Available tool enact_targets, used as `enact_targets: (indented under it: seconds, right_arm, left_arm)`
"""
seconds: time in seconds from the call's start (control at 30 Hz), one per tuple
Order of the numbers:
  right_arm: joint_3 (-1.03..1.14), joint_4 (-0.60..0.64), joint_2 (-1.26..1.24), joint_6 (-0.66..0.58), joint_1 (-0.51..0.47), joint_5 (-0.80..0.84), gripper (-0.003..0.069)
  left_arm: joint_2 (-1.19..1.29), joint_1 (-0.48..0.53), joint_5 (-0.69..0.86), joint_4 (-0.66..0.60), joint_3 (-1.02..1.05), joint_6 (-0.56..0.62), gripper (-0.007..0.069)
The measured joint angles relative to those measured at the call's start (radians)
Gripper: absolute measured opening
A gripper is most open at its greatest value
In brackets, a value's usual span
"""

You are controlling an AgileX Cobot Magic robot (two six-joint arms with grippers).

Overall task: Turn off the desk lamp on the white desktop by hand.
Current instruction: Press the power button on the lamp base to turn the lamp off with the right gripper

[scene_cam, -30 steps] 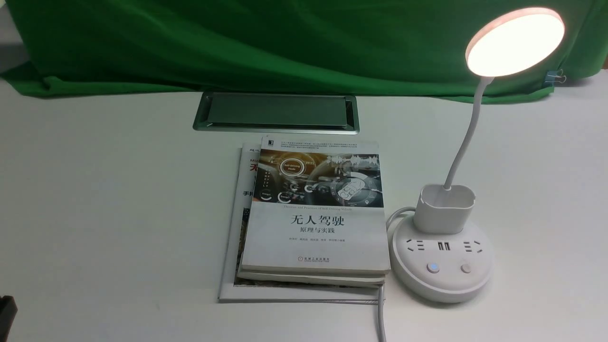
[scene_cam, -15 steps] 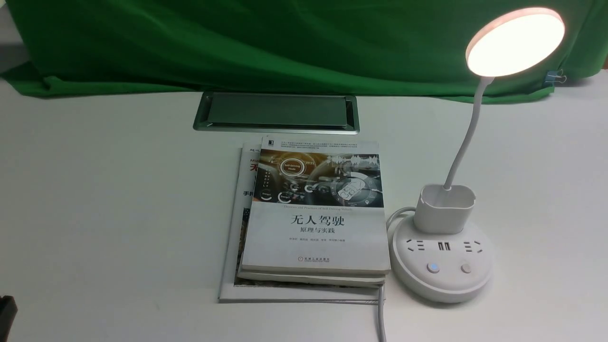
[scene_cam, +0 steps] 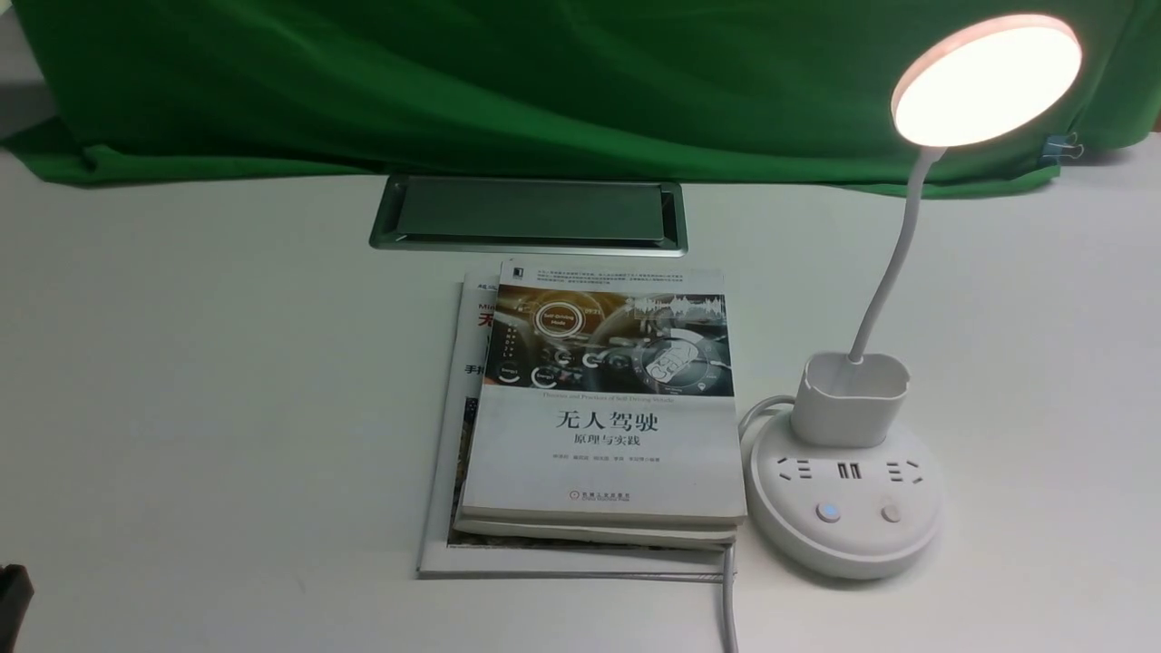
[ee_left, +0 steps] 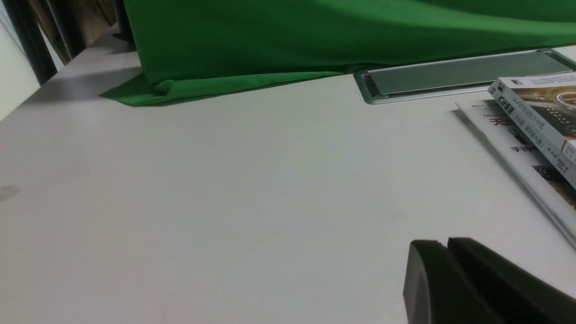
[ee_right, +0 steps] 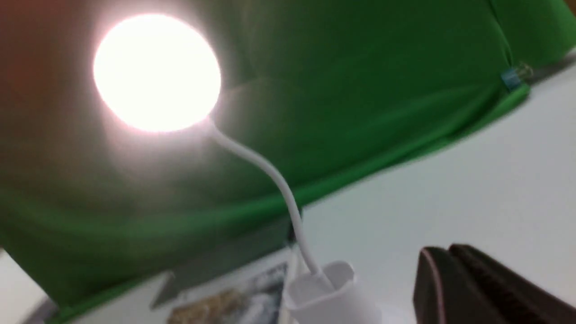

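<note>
left hand (ee_left: 443,246) black, seemingly rubbery

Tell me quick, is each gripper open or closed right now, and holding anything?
Left gripper: fingers closed, holding nothing.
Right gripper: fingers closed, holding nothing, not touching the desk lamp.

The desk lamp (ee_right: 156,72) glares; right wrist view blurred.
</note>
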Motion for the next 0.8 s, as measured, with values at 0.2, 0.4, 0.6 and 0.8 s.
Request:
enact_targets:
  seconds: [0.2,0.4,0.6,0.8]
  right_arm:
    - [-0.354,0.000,0.302,-0.268,0.000,0.395,0.0052]
    - [-0.562,0.000,0.622,-0.409,0.000,0.650,0.0044]
    - [-0.670,0.000,0.976,-0.443,0.003,0.766,0.0044]
    - [-0.716,-0.003,1.187,-0.448,0.090,0.729,0.0044]
  left_arm:
    - [0.000,0.000,0.000,0.000,0.000,0.001,0.0020]
    - [0.000,0.000,0.000,0.000,0.000,0.001,0.0020]
    - [0.000,0.000,0.000,0.000,0.000,0.001,0.0020]
    - [0.000,0.000,0.000,0.000,0.000,0.001,0.0020]
